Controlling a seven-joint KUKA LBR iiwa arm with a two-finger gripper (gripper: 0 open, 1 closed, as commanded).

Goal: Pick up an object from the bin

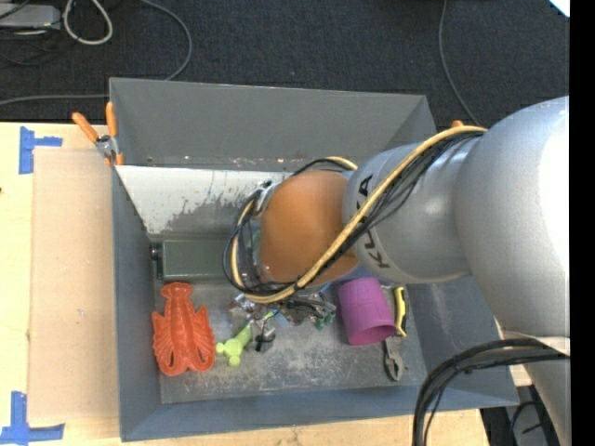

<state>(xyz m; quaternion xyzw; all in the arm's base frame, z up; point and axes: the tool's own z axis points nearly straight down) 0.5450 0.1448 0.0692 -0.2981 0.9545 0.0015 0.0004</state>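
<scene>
Yellow-green bone-shaped toy, small and knobbed at its ends, lies on the floor of the grey metal bin at lower centre of the frame, and it is the loose thing nearest the gripper. The gripper hangs just above and to the right of the toy's upper end, under the arm's orange cover. Whether it is wide or narrow I cannot tell, as cables and dark parts crowd that spot, nor can I see anything held in it.

Just left of the toy lies an orange-red plastic lobster. To the right stands a purple plastic cup, and beyond it lie yellow-handled metal pliers. A flat grey-green block sits at upper left of the bin floor.

A good grasp here would likely mean closing across the toy's thin middle, keeping clear of the lobster, and lifting straight up.
</scene>
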